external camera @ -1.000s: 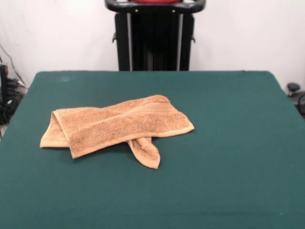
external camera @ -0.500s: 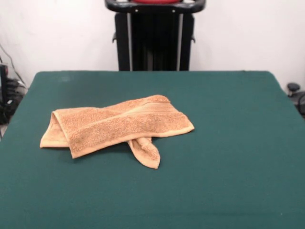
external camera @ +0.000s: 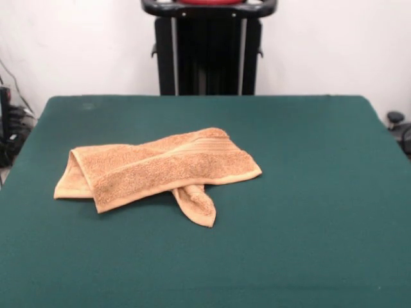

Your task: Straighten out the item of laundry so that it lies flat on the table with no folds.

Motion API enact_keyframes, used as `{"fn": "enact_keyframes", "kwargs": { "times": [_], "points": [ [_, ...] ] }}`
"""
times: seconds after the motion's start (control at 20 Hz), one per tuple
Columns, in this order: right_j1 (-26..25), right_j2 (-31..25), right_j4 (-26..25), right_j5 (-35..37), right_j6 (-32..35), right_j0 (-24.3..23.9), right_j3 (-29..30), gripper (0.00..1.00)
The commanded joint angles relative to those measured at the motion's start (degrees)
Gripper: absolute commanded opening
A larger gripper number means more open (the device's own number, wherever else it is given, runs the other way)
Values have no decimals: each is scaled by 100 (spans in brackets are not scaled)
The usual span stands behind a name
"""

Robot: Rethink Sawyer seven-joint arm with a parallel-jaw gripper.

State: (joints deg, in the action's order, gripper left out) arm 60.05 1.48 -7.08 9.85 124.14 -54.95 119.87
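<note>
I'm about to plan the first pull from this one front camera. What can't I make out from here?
- Gripper and arm: not in the front view, above the top edge.
- Towel: the layers under its top fold are covered, so the folds beneath can't be counted.
- The corner poking out the near side: where it joins is hidden underneath.
- Table: near edge cut off at the bottom.

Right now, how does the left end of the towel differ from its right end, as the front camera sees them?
The left end of the towel is doubled over, with a layer showing beneath; the right end lies as a flatter flap with a ribbed band. A twisted corner pokes out nearer the right end, none at the left. Both rest on the table.
</note>
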Motion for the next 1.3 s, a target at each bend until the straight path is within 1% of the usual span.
{"fn": "enact_keyframes", "kwargs": {
  "times": [0.05,0.3,0.5,0.65,0.8,0.95,1.05,1.2,1.3],
  "points": [
    [-1075,-1013,-727,-88,-405,148,635,0],
    [-1382,-823,-990,-163,-47,378,305,0],
    [-1754,-659,-1089,-313,191,618,44,0],
    [-2118,-520,-1104,-544,380,821,-132,0],
    [-2288,-421,-1059,-666,509,1023,-204,0],
    [-2232,-405,-972,-582,569,1174,-156,0],
    [-2009,-359,-868,-440,621,1307,-60,0],
    [-1602,-388,-673,-90,666,1350,111,0],
    [-1458,-315,-658,2,650,1465,74,0]
  ]
}}
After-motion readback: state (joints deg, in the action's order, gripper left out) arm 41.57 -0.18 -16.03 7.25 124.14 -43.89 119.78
